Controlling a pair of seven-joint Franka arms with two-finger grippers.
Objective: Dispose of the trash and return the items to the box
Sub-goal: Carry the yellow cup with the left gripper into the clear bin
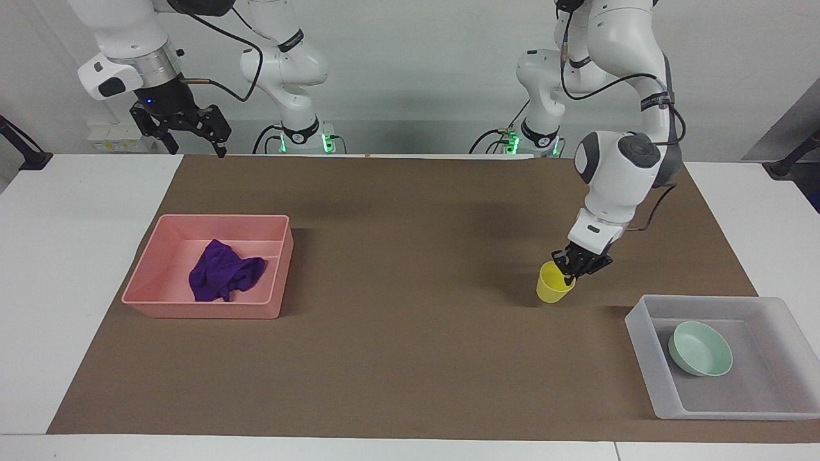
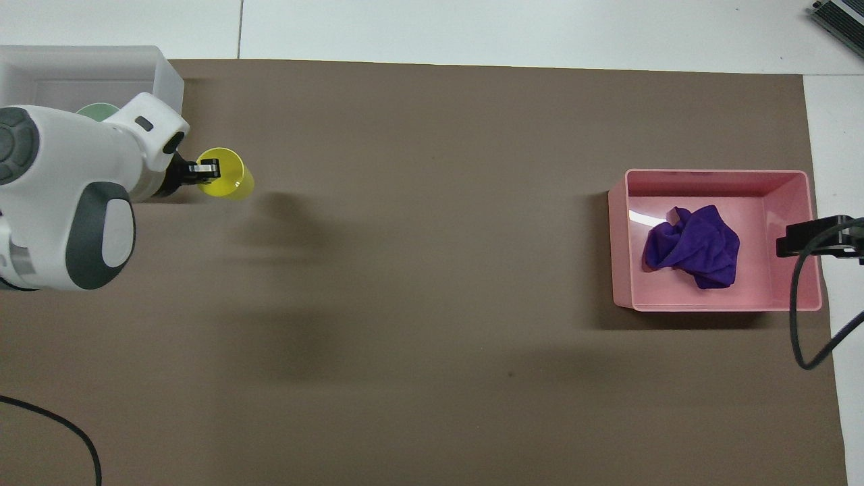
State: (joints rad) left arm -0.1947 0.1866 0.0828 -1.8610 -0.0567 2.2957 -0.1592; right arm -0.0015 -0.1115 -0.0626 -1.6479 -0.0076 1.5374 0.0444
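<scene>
My left gripper (image 1: 569, 276) is shut on the rim of the yellow cup (image 1: 552, 285), which hangs upright a little above the brown mat, close to the box (image 1: 705, 299). In the overhead view the left gripper (image 2: 208, 170) pinches the cup (image 2: 226, 182) just beside the box (image 2: 88, 64). The mint-green bowl (image 1: 700, 349) lies in the box; from overhead the arm hides most of the bowl (image 2: 98, 109). The purple rag (image 1: 224, 272) lies crumpled in the pink bin (image 1: 205, 312). My right gripper (image 1: 197, 150) waits, open and holding nothing, raised at its end of the table.
The pink bin (image 2: 715, 174) with the rag (image 2: 695, 246) stands toward the right arm's end. A brown mat (image 1: 397, 333) covers the table's middle. The right arm's cable (image 2: 800, 324) hangs beside the bin.
</scene>
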